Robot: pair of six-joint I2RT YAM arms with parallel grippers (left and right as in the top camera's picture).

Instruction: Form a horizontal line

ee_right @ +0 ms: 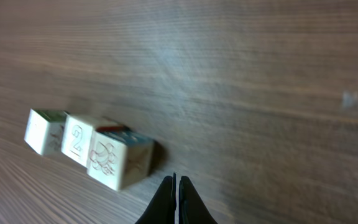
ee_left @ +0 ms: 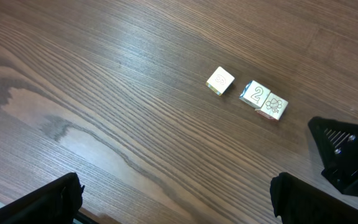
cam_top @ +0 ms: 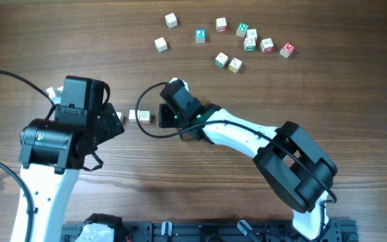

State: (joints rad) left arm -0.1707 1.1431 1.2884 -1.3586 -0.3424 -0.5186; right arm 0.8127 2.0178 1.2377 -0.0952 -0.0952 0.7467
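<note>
Three cream cubes lie in a short row. In the left wrist view the "2" cube [ee_left: 254,93] touches the flower cube [ee_left: 272,107], and a third cube [ee_left: 220,81] sits a small gap to their left. The row [ee_right: 76,142] also shows in the right wrist view and in the overhead view [cam_top: 139,116]. My right gripper [ee_right: 176,186] is shut and empty, just right of the flower cube [ee_right: 114,160]; overhead it [cam_top: 162,115] is at the row's right end. My left gripper [ee_left: 179,205] is open and empty, held above bare wood; overhead it [cam_top: 115,123] is at the row's left end.
Several loose cubes with coloured letters [cam_top: 244,42] lie scattered at the back of the table, with two plain ones [cam_top: 160,44] further left. The right arm's black cable [cam_top: 146,131] loops beside the row. The right gripper's black body [ee_left: 347,155] shows in the left wrist view.
</note>
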